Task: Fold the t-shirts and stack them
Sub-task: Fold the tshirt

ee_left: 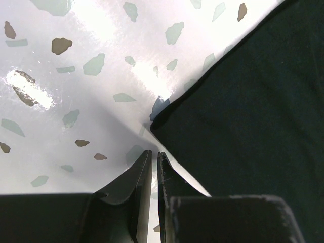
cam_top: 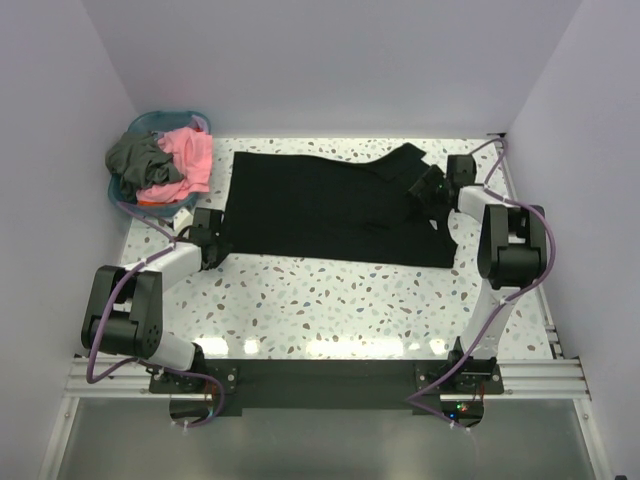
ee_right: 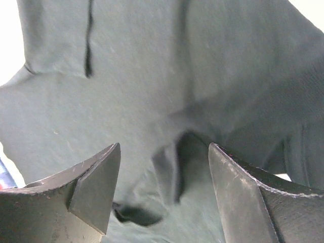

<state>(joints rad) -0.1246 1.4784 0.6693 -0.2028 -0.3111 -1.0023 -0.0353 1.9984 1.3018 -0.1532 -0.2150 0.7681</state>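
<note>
The large black t-shirt lies spread flat across the back half of the table. My left gripper is shut and empty, on the bare table just off the shirt's near left corner; its fingertips point at that corner without touching the cloth. My right gripper is open above the shirt's right side, where the cloth is bunched. In the right wrist view the jaws stand wide apart over a raised wrinkle of black cloth. The coral pink shirt and dark grey shirt sit heaped in the basket.
The round blue basket stands at the back left corner with the two shirts spilling over its rim. White walls close in the left, back and right sides. The speckled table runs bare from the black shirt to the arm bases.
</note>
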